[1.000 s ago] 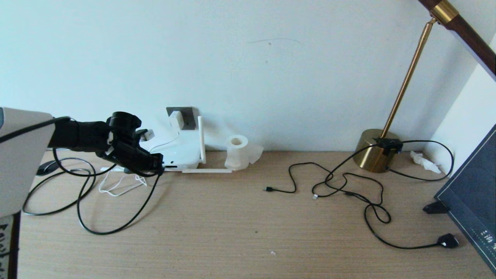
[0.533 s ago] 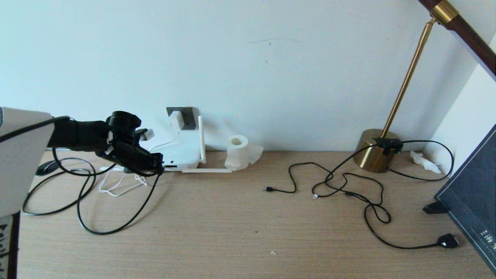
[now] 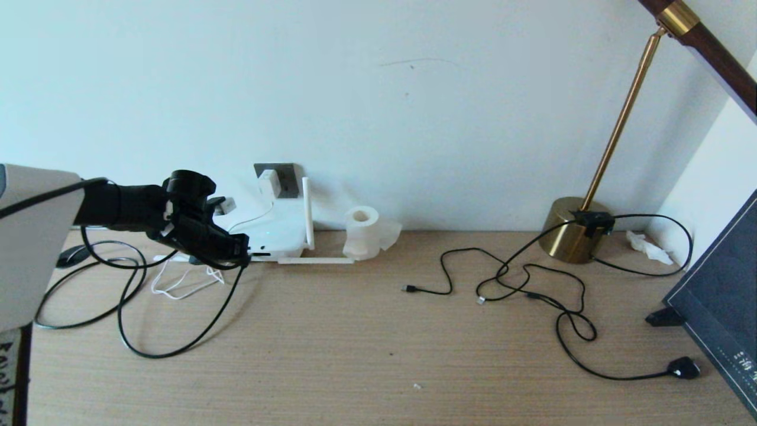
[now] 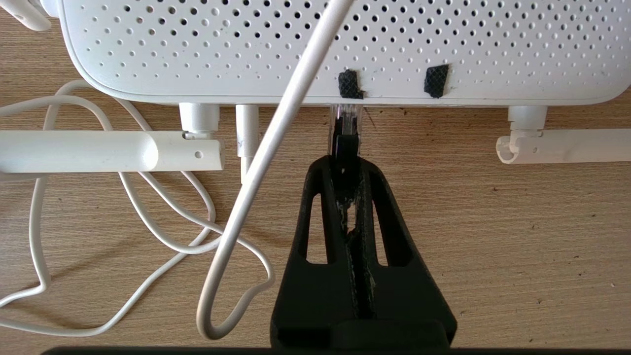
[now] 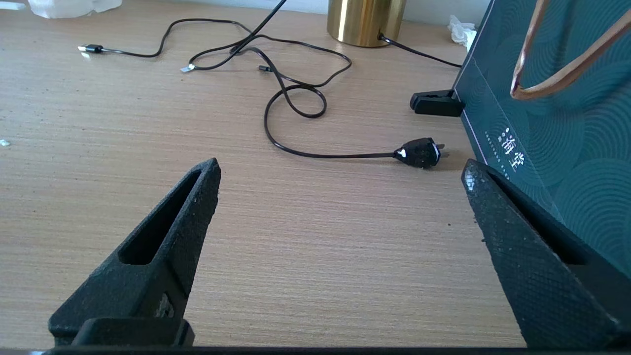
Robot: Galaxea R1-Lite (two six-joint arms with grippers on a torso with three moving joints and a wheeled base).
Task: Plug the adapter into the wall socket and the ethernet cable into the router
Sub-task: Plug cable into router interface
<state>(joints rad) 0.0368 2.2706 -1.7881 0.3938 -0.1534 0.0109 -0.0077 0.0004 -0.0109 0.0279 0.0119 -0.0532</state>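
The white router (image 3: 278, 228) lies against the wall, seen close in the left wrist view as a perforated shell (image 4: 443, 44). My left gripper (image 3: 239, 255) (image 4: 345, 165) is shut on the ethernet cable's plug (image 4: 346, 129), whose clear front end meets the router's front edge; how deep it sits is hidden. The black ethernet cable (image 3: 177, 350) loops over the desk below the arm. The white adapter (image 3: 269, 182) sits on the dark wall socket (image 3: 288, 177), and its thin white cord (image 4: 276, 133) crosses in front of the router. My right gripper (image 5: 340, 167) hovers open over bare desk.
Router antennas (image 4: 98, 150) (image 4: 567, 145) lie flat on either side of the plug. A toilet-paper roll (image 3: 362, 232) stands right of the router. Black USB cords (image 3: 520, 284), the brass lamp base (image 3: 576, 234), its bulky plug (image 5: 419, 152) and a dark green box (image 5: 552, 113) are at the right.
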